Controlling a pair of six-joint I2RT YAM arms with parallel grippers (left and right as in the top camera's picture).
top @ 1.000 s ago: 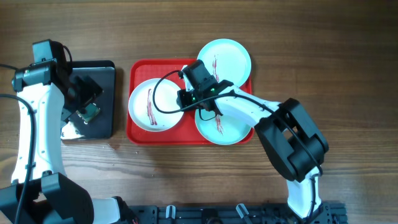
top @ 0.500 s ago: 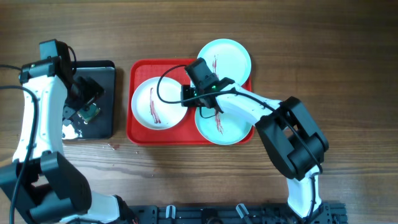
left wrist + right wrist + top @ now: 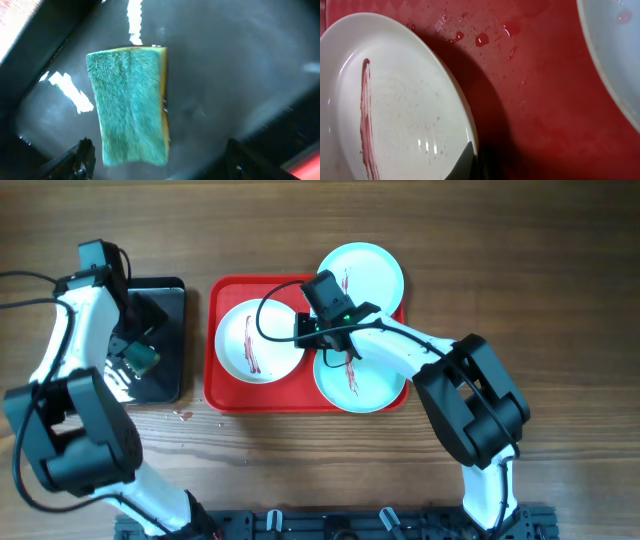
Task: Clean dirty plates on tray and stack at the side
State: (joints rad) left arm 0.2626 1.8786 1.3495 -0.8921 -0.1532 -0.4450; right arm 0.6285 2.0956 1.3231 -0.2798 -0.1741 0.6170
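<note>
The red tray (image 3: 222, 390) holds a white plate (image 3: 250, 345) on its left with a dark red streak. One mint plate (image 3: 355, 380) lies at its front right. The other mint plate (image 3: 362, 272) overhangs the back right rim; both are streaked. My right gripper (image 3: 302, 332) is shut on the white plate's right rim. In the right wrist view a finger (image 3: 472, 162) lies over the rim of the plate (image 3: 395, 110), which casts a shadow on the tray (image 3: 540, 110). My left gripper (image 3: 161, 157) is open just above a green sponge (image 3: 130, 105).
A smaller black tray (image 3: 165, 290) stands left of the red tray, with the green sponge (image 3: 141, 358) and wet glare on it. Red droplets dot the red tray floor (image 3: 481, 39). A small speck lies on the wooden table (image 3: 182, 416) in front of the black tray.
My left arm has swung right and back over the black tray, closer to the sponge. The white plate has shifted slightly right in my right gripper's hold.
</note>
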